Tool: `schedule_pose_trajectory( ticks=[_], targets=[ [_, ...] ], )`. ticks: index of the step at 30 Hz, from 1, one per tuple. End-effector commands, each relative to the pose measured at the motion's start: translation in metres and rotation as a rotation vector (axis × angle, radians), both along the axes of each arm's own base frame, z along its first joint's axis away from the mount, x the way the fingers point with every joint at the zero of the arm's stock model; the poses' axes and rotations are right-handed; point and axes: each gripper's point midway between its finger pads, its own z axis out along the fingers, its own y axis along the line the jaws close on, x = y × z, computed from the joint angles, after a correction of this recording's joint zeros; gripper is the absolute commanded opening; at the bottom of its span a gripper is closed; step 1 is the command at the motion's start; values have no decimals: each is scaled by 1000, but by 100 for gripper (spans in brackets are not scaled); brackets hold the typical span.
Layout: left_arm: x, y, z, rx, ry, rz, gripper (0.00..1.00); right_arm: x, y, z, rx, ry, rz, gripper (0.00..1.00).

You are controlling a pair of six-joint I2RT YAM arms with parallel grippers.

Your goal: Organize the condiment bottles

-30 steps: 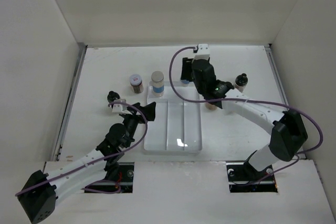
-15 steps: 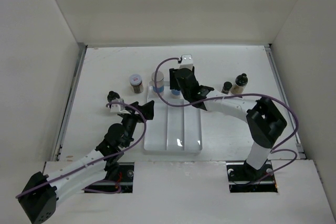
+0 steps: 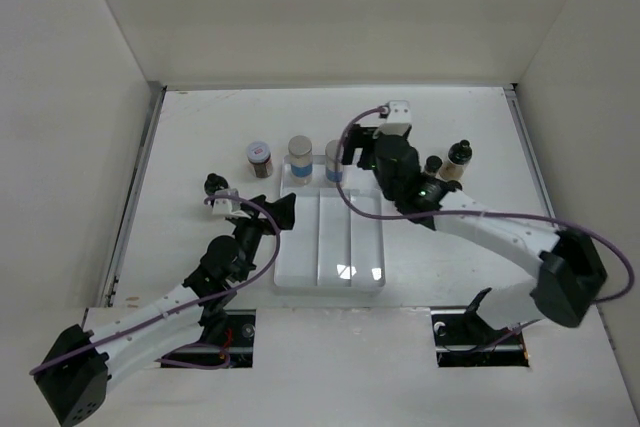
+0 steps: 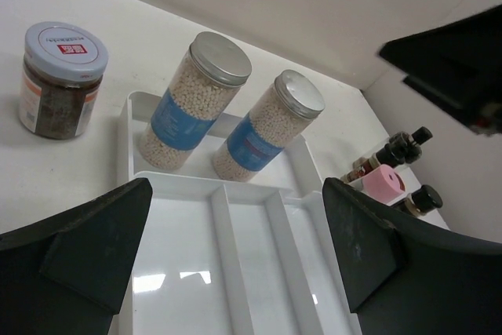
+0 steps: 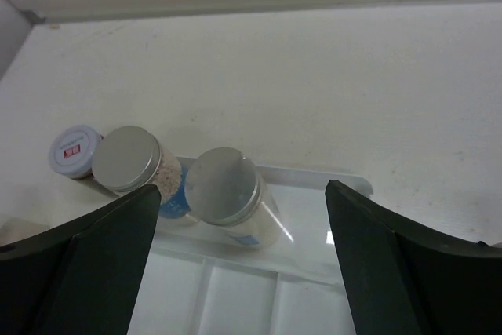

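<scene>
Two grey-lidded, blue-labelled jars [image 3: 300,159] [image 3: 334,160] stand side by side in the back compartment of the white divided tray [image 3: 365,247]. They also show in the left wrist view [image 4: 188,107] [image 4: 263,131] and the right wrist view [image 5: 125,158] [image 5: 223,186]. My right gripper [image 3: 358,150] [image 5: 243,190] is open and empty, just above and right of the second jar. My left gripper [image 3: 280,212] [image 4: 235,186] is open and empty at the tray's left edge. Two black-capped bottles [image 3: 458,157] [image 3: 432,165] stand to the right. A pink-capped bottle [image 4: 383,183] stands beside them.
A dark jar with a white and red lid [image 3: 259,158] stands left of the tray. A small black-capped bottle [image 3: 212,185] stands further left, by my left gripper. The tray's three long front compartments [image 4: 180,272] hold nothing. White walls close the table in.
My right gripper carried the second grey-lidded jar to the tray's back compartment, let go of it beside the first jar, and drew back to the right. The left arm has not moved.
</scene>
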Motion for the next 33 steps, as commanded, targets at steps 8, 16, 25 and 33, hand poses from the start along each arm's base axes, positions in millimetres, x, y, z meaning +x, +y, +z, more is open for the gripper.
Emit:
schedule_pose_trajectory(
  ticks=[8, 16, 25, 33],
  targets=[
    [2, -4, 8, -13, -5, 20, 91, -38, -145, -54, -91, 188, -289, 58],
    [3, -2, 3, 3, 11, 31, 91, -41, -138, -92, -110, 258, -244, 85],
    [1, -4, 4, -2, 6, 23, 92, -23, -134, -103, -74, 267, -217, 65],
    [2, -1, 2, 2, 9, 34, 92, -9, -139, -92, -64, 239, -247, 52]
  ],
)
